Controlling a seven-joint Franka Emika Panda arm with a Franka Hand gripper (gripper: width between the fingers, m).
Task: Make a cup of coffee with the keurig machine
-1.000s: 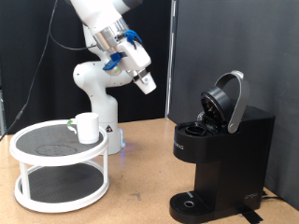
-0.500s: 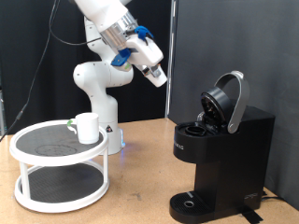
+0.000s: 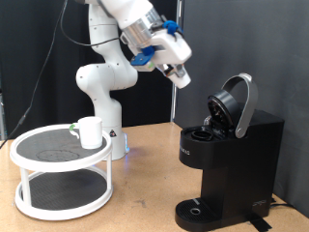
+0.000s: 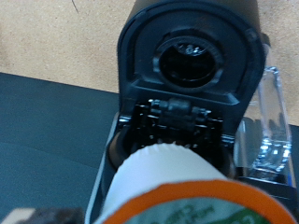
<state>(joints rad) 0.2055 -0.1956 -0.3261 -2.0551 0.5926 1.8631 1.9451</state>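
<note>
The keurig machine (image 3: 232, 155) stands at the exterior view's right with its lid (image 3: 238, 101) raised. My gripper (image 3: 180, 79) hangs in the air above and to the left of the open lid, tilted towards it. In the wrist view a white coffee pod with an orange rim (image 4: 182, 182) sits close to the camera in the gripper. Behind it are the machine's open lid (image 4: 192, 56) and its pod chamber (image 4: 177, 117). The white cup (image 3: 90, 131) stands on the top tier of a round white stand, far from the gripper.
The two-tier round white stand (image 3: 60, 169) is at the exterior view's left, beside the robot's base (image 3: 101, 106). A black curtain hangs behind. The machine's clear water tank (image 4: 271, 131) shows in the wrist view. The wooden table (image 3: 145, 193) lies between stand and machine.
The arm has swung to the exterior view's right and slightly up, bringing the gripper from above the stand's side to near the machine's raised lid. Cup and machine have not moved.
</note>
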